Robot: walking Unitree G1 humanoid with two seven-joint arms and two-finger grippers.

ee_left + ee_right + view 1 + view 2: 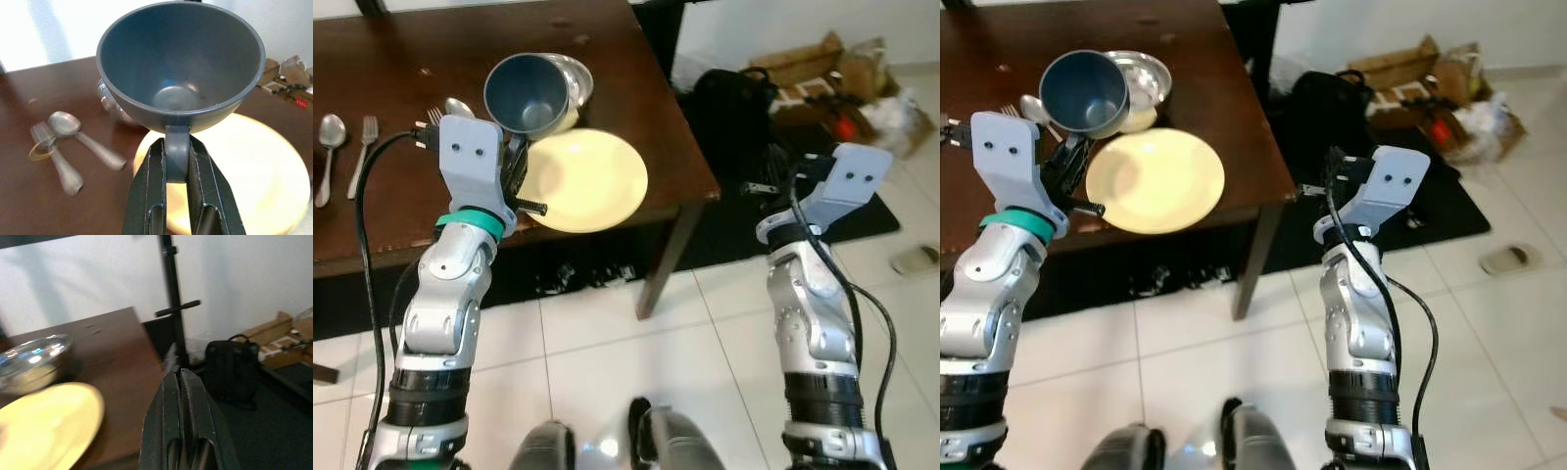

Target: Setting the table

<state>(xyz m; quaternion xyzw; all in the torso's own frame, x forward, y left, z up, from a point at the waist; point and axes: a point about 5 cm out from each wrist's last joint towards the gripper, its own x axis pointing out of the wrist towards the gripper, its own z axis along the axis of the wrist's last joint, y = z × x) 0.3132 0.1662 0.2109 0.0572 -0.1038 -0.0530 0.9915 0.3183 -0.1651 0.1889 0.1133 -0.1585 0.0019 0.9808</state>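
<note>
My left gripper is shut on the handle of a dark blue cup, holding it tilted above the dark wooden table. Just below and right of the cup lies a pale yellow plate near the table's front right corner. Behind the cup stands a steel bowl. A spoon and fork lie left of the cup, and another spoon and fork farther left. My right gripper is shut and empty, raised off the table's right side.
The table's right edge and leg stand between my arms. A black backpack sits on a dark mat to the right, with cardboard boxes and bags behind. A slipper lies on the white tiles.
</note>
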